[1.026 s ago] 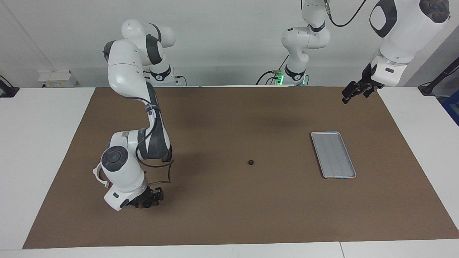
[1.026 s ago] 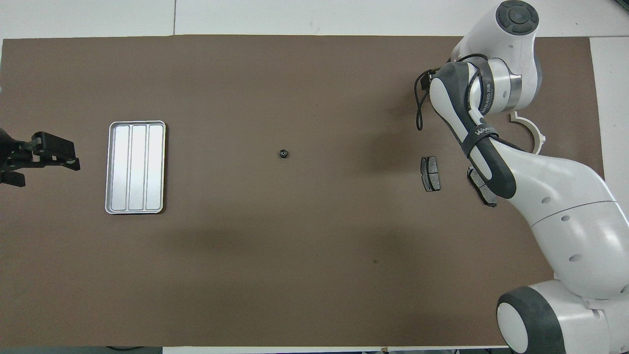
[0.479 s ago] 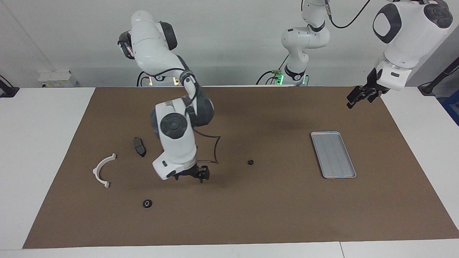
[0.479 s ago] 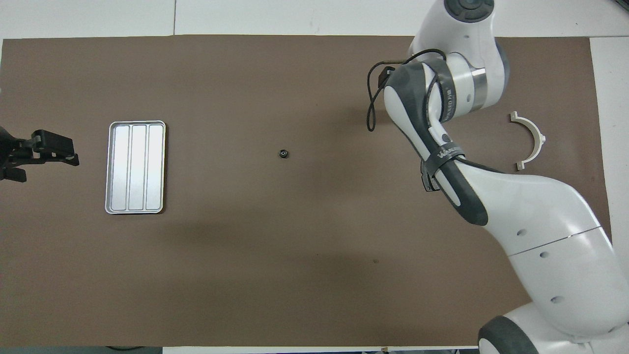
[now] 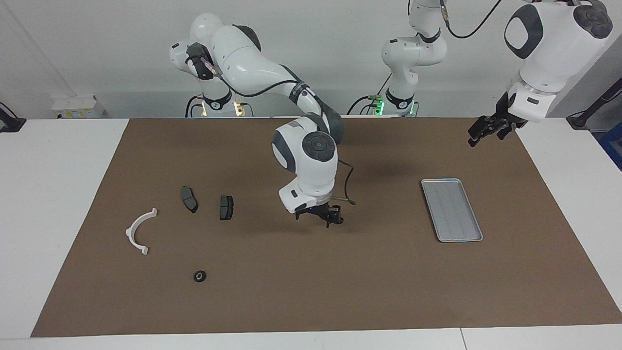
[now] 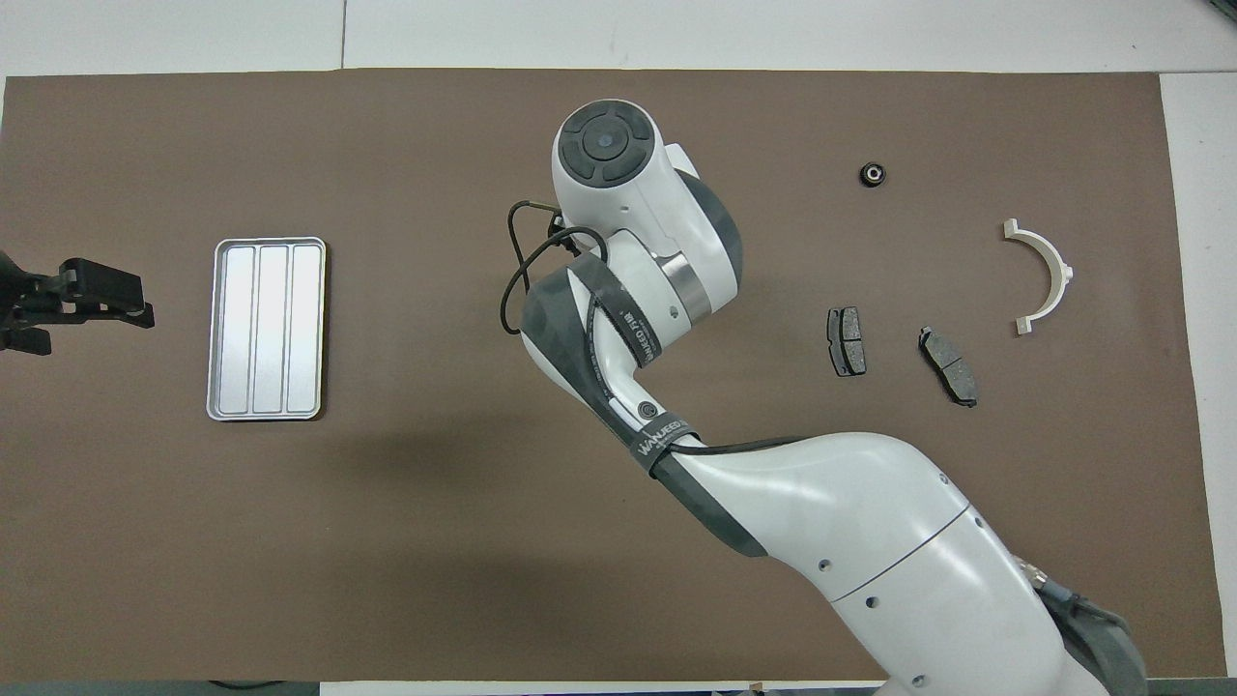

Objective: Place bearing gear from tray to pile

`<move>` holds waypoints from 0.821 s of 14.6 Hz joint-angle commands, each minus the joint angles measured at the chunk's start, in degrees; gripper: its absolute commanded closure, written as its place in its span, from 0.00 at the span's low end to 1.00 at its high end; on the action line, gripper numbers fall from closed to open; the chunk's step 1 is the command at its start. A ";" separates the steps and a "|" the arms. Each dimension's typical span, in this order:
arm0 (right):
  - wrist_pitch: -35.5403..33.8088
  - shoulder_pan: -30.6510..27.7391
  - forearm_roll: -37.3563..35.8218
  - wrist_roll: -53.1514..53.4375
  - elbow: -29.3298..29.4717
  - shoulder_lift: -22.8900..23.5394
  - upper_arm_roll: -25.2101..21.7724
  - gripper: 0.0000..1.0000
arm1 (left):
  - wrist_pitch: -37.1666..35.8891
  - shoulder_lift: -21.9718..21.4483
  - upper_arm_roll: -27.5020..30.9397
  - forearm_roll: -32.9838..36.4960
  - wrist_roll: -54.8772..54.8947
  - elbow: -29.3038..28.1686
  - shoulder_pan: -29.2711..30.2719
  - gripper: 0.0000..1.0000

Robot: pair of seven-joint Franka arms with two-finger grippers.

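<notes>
Silver tray (image 5: 452,209) on desk (image 5: 388,291), holding nothing. Right tool (image 5: 326,217) low over mid-desk between tray and pile (image 5: 194,206), grip state unclear. One gear (image 5: 199,276) beside pile. Left tool (image 5: 488,127) waits, fingers apart, above desk near tray.

Two high cameras, half a turn apart, cover one desk.
One looks from across the desk (image 5: 68,194) toward the robots, from a distance, taking in both bases and the wall. The other looks steeply down from above the robots' end, closer in. Both share the brown mat (image 6: 435,541), the tray (image 5: 451,209) and the small parts.
</notes>
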 commanded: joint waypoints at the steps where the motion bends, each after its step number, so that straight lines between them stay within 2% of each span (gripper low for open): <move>1: 2.27 2.54 -0.83 5.62 -0.57 1.01 -0.14 0.00 | -0.88 -0.81 -0.43 -0.01 1.98 0.62 0.81 0.00; 5: 5.17 5.54 -1.09 10.12 -0.57 3.56 -0.66 0.00 | -0.71 -0.81 -0.34 0.07 3.11 0.35 0.63 0.00; 9: 5.62 5.81 -2.67 10.48 -0.66 4.09 -0.49 0.00 | -0.88 -1.16 -0.43 0.07 3.47 -0.36 -0.07 0.00; 12: 6.58 6.42 -3.54 11.45 -0.66 4.97 -0.58 0.05 | -0.79 -1.25 -0.34 -0.01 3.21 -0.62 -0.07 0.00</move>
